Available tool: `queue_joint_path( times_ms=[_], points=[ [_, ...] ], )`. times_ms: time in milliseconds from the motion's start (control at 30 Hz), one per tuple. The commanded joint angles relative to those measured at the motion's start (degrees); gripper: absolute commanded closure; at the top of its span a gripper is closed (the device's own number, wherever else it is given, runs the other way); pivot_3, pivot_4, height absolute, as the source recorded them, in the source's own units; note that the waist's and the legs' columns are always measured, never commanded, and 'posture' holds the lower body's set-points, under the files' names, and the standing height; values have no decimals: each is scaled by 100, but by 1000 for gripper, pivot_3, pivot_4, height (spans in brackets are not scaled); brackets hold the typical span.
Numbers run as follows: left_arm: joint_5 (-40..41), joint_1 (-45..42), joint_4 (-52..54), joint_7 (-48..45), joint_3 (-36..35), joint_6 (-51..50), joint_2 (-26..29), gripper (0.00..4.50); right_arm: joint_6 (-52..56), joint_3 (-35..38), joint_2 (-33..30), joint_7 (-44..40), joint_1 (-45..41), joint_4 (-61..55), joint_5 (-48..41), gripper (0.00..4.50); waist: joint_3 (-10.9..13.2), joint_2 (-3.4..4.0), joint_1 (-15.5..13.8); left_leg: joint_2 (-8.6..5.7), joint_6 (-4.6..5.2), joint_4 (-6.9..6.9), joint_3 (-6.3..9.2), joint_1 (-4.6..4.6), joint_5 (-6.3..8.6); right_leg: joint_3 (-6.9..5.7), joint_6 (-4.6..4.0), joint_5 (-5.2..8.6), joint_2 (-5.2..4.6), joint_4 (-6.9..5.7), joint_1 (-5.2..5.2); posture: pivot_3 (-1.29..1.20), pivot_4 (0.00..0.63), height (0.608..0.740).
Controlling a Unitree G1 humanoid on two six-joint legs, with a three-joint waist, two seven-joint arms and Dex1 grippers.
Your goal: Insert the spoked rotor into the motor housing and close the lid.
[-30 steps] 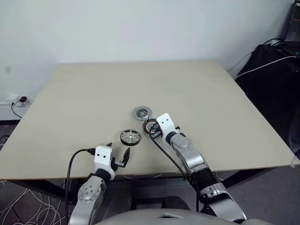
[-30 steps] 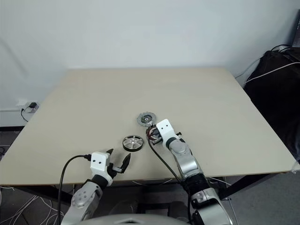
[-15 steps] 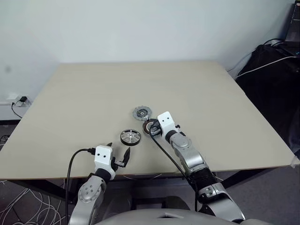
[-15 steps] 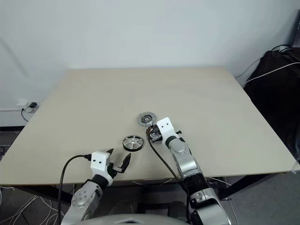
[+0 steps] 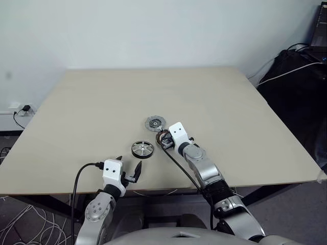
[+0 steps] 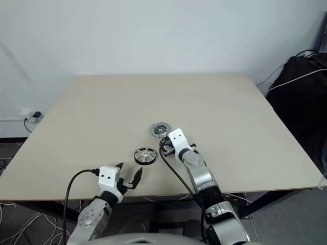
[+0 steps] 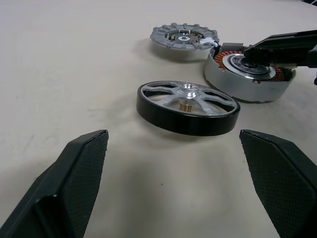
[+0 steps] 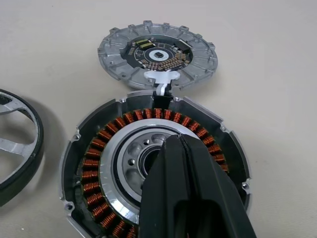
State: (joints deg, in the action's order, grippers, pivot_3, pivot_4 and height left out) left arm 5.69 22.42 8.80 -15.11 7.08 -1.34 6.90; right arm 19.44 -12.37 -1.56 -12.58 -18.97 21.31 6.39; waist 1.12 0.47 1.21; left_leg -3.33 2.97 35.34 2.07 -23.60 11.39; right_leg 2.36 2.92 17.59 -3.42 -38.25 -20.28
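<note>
The spoked rotor (image 5: 142, 149), black-rimmed with silver spokes, lies flat on the table in front of my left gripper (image 5: 129, 163), which is open and empty a short way back from it. The motor housing (image 8: 99, 158) shows its ring of copper windings just right of the rotor. My right gripper (image 8: 174, 141) is shut, empty, its tips over the housing's silvery centre; whether they touch it is unclear. The grey lid (image 5: 155, 122) lies flat just beyond the housing, joined to it by a small white tab (image 8: 161, 82).
The beige table (image 5: 102, 97) has open surface all around the three parts. Its front edge runs just behind my left gripper. Dark bags and cables (image 5: 299, 66) sit off the table's right side.
</note>
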Motion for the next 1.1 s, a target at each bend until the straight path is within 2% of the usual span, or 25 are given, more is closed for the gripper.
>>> queue_joint_path(
  times_ms=[33, 300, 633, 967, 1100],
  points=[
    [52, -110, -19, -49, -72, 181, 9, 0, -117, 101, 34, -28, -69, -189, -115, 4466, 0, 0, 1, 0, 0, 0, 0, 0, 0, 0, 0, 0, 0, 0, 0, 0, 0, 740],
    [64, -171, -214, -107, -117, 310, 14, 0, -195, 60, 96, -174, -84, -348, -242, 4466, 1, 1, 6, 0, 0, -1, 0, -2, 0, 0, 0, 0, 2, 1, -4, 0, 0, 740],
    [41, -114, -277, -117, -148, 434, -27, 0, 171, -66, 120, 27, -227, 285, 5, 4466, -8, -2, 10, 0, -1, -1, 1, 2, 0, 0, 0, 0, 1, -3, -2, 0, 0, 740],
    [15, -100, -311, -116, -106, 470, -53, 0, -214, 131, 132, -237, -143, -533, -360, 4466, -7, 1, 9, 0, -1, -1, 1, -5, 0, 1, -1, 0, 0, -4, -10, 0, 0, 740],
    [21, -109, -311, -127, -90, 458, -50, 0, -198, 181, 144, -201, -156, -511, -357, 4466, -7, 0, 7, 0, -1, -2, 1, -5, 0, 1, -1, 1, 0, -4, -9, 0, 0, 740]
  ],
)
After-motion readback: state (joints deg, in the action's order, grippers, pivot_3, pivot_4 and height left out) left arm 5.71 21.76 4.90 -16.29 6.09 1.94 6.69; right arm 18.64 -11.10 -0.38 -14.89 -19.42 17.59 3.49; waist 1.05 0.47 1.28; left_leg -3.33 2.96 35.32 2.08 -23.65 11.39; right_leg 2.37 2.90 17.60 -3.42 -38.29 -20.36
